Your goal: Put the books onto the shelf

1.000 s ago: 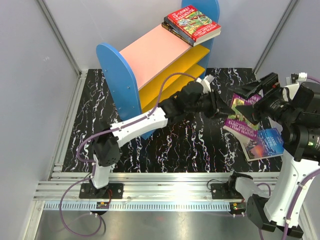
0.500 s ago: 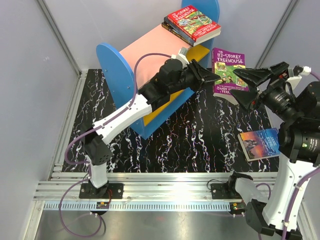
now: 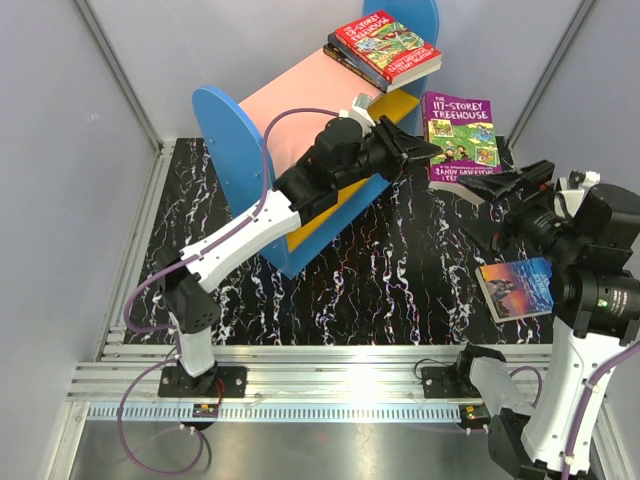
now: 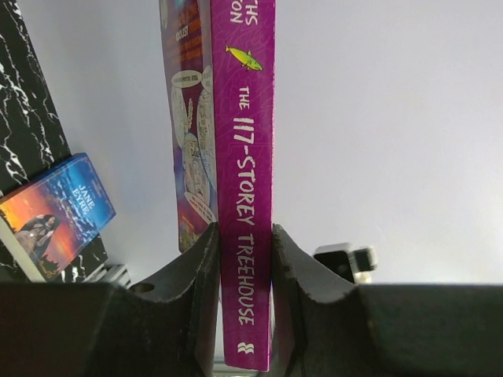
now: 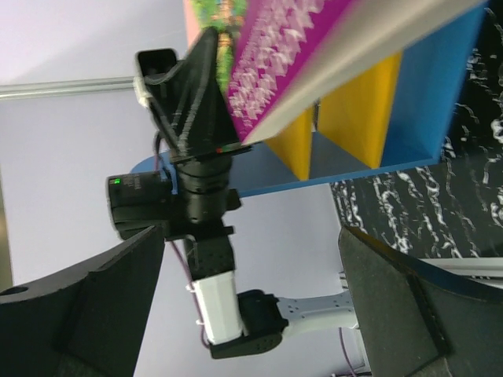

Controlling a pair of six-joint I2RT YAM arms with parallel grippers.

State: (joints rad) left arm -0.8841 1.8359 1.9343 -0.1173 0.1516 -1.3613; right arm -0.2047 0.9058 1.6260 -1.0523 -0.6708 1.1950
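Observation:
My left gripper [image 3: 418, 152] is shut on the lower spine of a purple "117-Storey Treehouse" book [image 3: 461, 134]. It holds the book in the air just right of the shelf [image 3: 305, 100], beside its yellow boards. The left wrist view shows the purple spine [image 4: 247, 181] pinched between both fingers [image 4: 196, 283]. On the pink top lies a red Treehouse book [image 3: 387, 46] over a dark one. A blue "Jane Eyre" book [image 3: 516, 289] lies flat on the table. My right gripper [image 3: 482, 210] is open and empty, just below the purple book [image 5: 291, 47].
The black marbled table [image 3: 400, 290] is walled by grey panels on three sides. The shelf's blue end panel [image 3: 238, 150] faces the left arm's base. The right arm stands over the blue book at the table's right edge.
The left arm has lifted the purple book off the table up beside the shelf. The right gripper, still open, has barely moved.

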